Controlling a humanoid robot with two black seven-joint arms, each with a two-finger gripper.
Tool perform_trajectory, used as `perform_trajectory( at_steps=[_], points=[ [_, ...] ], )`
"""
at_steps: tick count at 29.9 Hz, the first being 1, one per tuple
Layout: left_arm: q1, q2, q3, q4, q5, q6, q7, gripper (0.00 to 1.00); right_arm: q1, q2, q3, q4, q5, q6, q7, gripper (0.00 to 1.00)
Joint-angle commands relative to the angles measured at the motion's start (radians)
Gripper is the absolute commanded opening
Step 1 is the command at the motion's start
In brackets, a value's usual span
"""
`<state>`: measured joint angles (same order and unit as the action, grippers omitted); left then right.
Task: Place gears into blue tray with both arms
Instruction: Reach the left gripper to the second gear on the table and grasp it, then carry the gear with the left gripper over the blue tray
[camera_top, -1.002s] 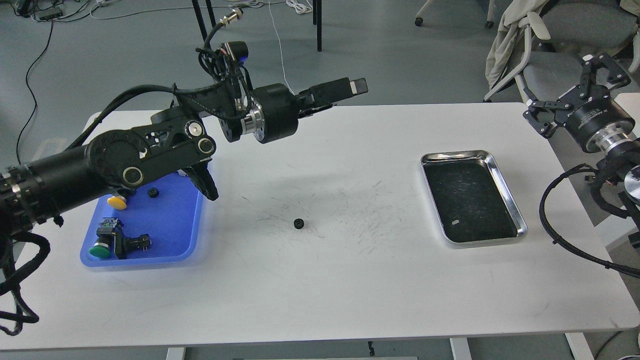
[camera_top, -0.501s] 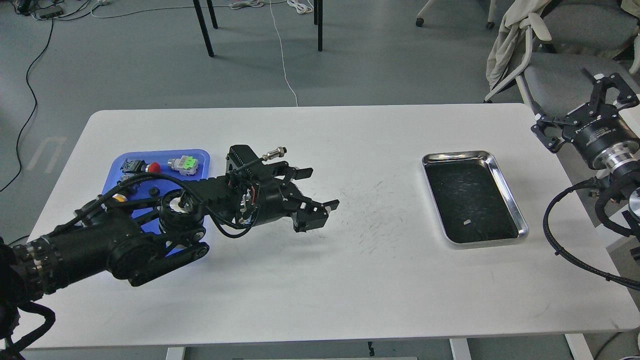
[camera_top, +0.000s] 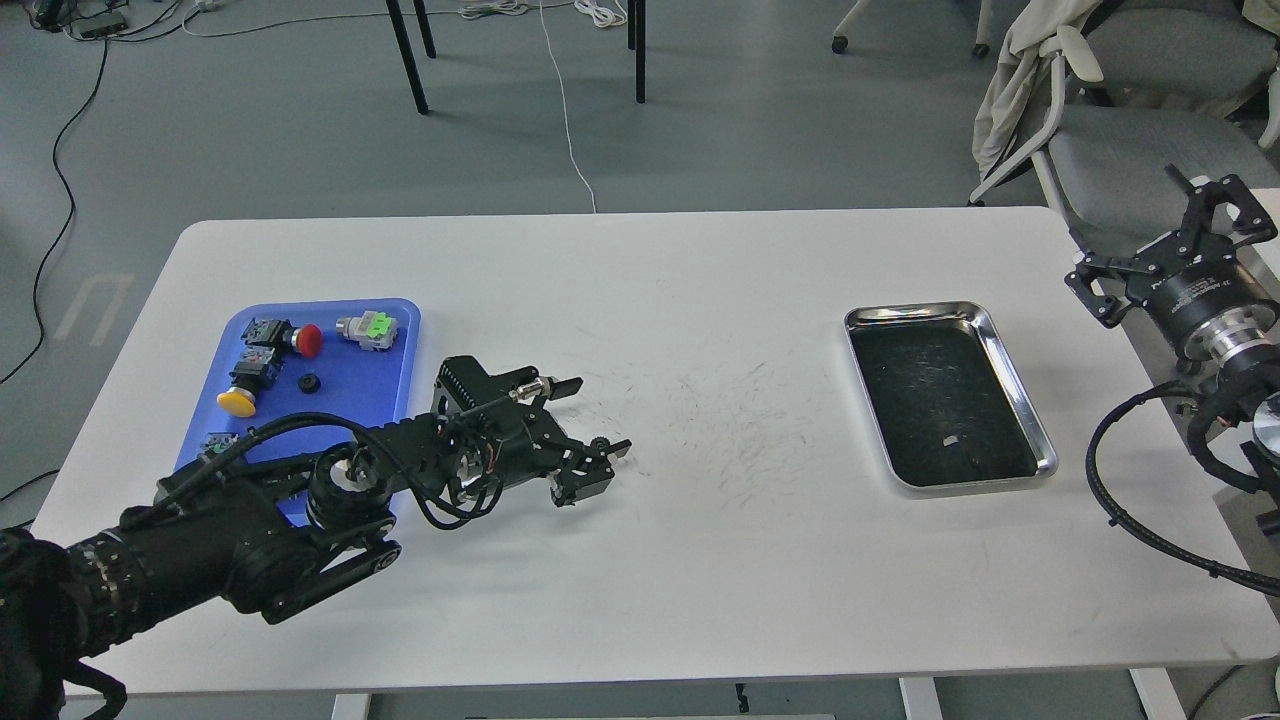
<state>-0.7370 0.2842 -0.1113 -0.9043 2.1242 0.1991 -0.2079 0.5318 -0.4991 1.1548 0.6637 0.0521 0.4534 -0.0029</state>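
Observation:
One small black gear (camera_top: 599, 443) lies on the white table in the head view. My left gripper (camera_top: 596, 417) is low over the table and open. The gear sits between its two fingers, close against the nearer finger (camera_top: 618, 448). A second gear (camera_top: 308, 383) lies inside the blue tray (camera_top: 398, 352) at the left. My left arm crosses the tray's near right corner and hides part of it. My right gripper (camera_top: 1162, 236) hangs open and holds nothing, off the table's right edge and far from both gears.
The blue tray also holds red (camera_top: 306, 340), green (camera_top: 372, 328) and yellow (camera_top: 235, 401) push-button switches. A shiny steel tray (camera_top: 1012, 375) with a dark inside sits at the right. A grey chair (camera_top: 1120, 140) stands beyond the right corner.
My left arm has dropped from high over the table to just above it. Its gripper has drawn back left around the loose gear. My right gripper has drifted slightly right.

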Motion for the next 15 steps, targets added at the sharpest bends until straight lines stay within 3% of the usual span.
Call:
perform_trajectory(
  at_steps=[1, 5, 13, 15],
  points=[
    [0.013, -0.003, -0.001, 0.016, 0.002, 0.005, -0.001, 0.88, -0.001, 0.001, -0.003, -0.004, 0.000, 0.001, 0.003, 0.95],
    [0.021, -0.005, 0.001, 0.018, 0.002, 0.005, -0.001, 0.74, -0.001, 0.001, -0.003, -0.004, 0.000, -0.001, 0.008, 0.95],
    [0.044, -0.007, 0.001, 0.018, 0.005, 0.005, -0.001, 0.58, -0.001, 0.001, -0.004, -0.006, 0.000, -0.001, 0.009, 0.95],
    [0.048, -0.005, -0.001, 0.018, 0.005, 0.005, -0.001, 0.47, -0.001, 0.001, -0.004, -0.006, 0.000, -0.002, 0.009, 0.95]
  ],
)
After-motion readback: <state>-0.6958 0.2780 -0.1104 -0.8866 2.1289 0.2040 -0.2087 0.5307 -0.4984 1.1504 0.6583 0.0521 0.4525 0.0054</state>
